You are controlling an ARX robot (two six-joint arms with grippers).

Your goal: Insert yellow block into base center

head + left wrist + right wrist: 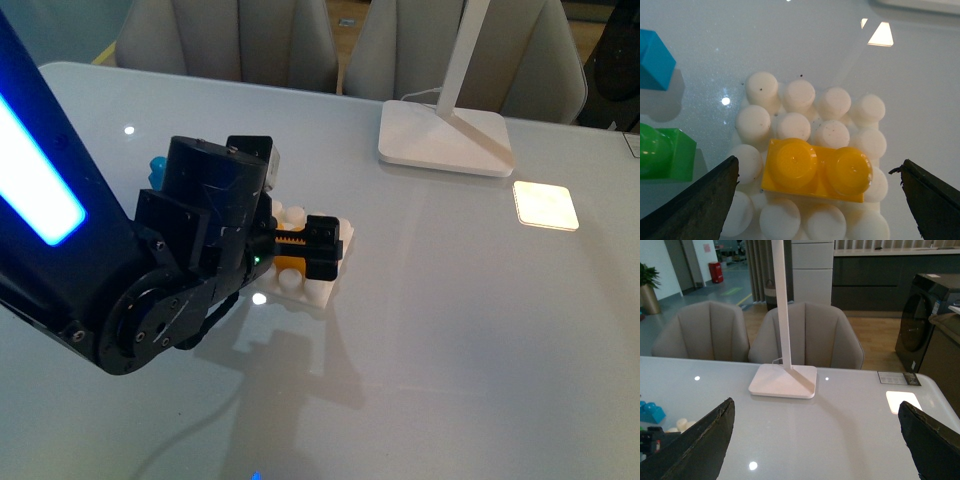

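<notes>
The yellow block [816, 170] lies on the white studded base [795, 95], among its middle studs, studs up. My left gripper [819, 200] hangs open just above it, one finger on each side and neither touching it. In the front view the left arm covers much of the base [318, 292], and only a sliver of the yellow block [290, 264] shows under the left gripper [315, 250]. My right gripper [815, 440] is open over bare table, holding nothing.
A green brick [667, 155] and a blue brick [655, 60] lie beside the base. A white lamp foot [445, 138] stands at the back of the table, with its stem rising. Grey chairs [805, 335] line the far edge.
</notes>
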